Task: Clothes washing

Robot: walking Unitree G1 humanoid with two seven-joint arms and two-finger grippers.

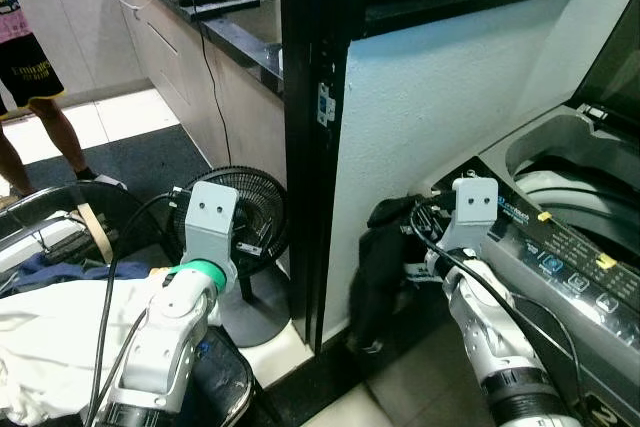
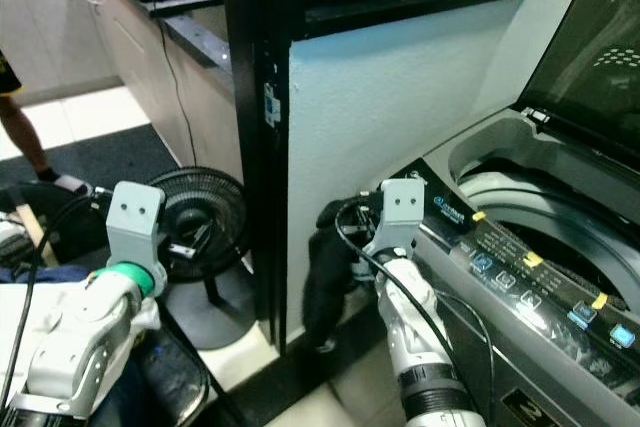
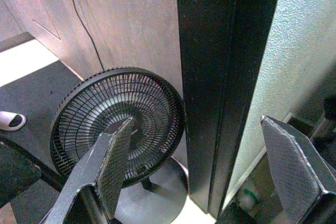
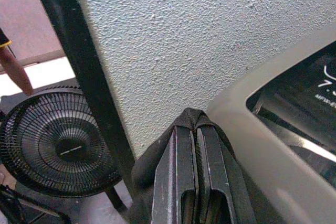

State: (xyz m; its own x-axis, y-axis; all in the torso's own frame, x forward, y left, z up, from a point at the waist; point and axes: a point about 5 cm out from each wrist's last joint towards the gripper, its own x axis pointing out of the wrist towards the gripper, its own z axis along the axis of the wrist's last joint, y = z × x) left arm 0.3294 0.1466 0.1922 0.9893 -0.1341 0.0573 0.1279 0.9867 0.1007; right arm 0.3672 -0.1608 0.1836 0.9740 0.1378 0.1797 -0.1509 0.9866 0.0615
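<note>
A black garment (image 1: 378,267) hangs beside the white wall, just off the front corner of the top-load washing machine (image 1: 560,247). My right gripper (image 4: 195,129) is shut on it, and the cloth (image 4: 152,171) bunches around the fingers. The machine's lid (image 2: 590,37) stands open over the drum (image 2: 540,207). My left gripper (image 3: 195,124) is open and holds nothing. It is raised above the laundry basket (image 1: 40,217) at the left and points toward a floor fan (image 3: 121,119). White clothing (image 1: 50,347) and something blue (image 1: 50,269) lie in the basket.
A black post (image 1: 310,147) stands between the two arms. The black floor fan (image 1: 245,217) sits at its foot with a cord running up to the kitchen counter (image 1: 220,7). A person's legs (image 1: 30,97) are at the far left.
</note>
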